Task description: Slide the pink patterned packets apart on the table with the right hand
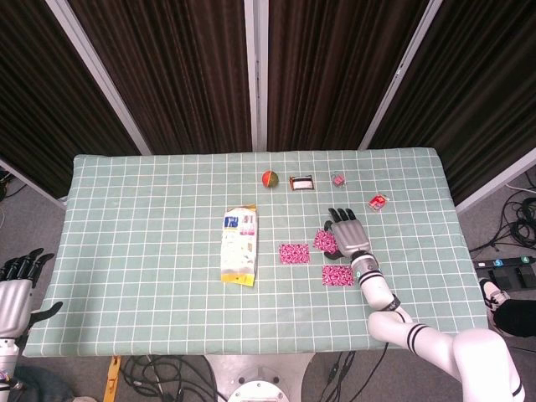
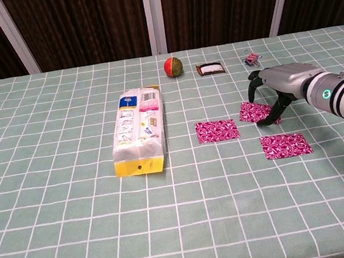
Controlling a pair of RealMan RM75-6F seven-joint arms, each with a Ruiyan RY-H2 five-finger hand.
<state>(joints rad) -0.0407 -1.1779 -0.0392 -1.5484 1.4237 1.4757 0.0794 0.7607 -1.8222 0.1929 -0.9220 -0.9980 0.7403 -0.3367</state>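
A: From the head view, where do the pink patterned packets lie?

B: Three flat ones on the green checked worktop (image 1: 151, 218): one (image 1: 293, 252) left, one (image 1: 337, 275) nearer the front edge, and one (image 1: 324, 241) under the right robot hand (image 1: 346, 234), whose dark fingers press on it. The left robot hand (image 1: 17, 289) hangs off the worktop's left edge, fingers apart, empty.

A: And the chest view?

B: The right robot hand (image 2: 275, 89) arches over the far packet (image 2: 256, 112), fingertips (image 2: 275, 116) touching it, clasping nothing. The other two (image 2: 217, 130) (image 2: 285, 145) lie apart. A white-and-yellow plastic bag (image 2: 139, 133) lies left of them.
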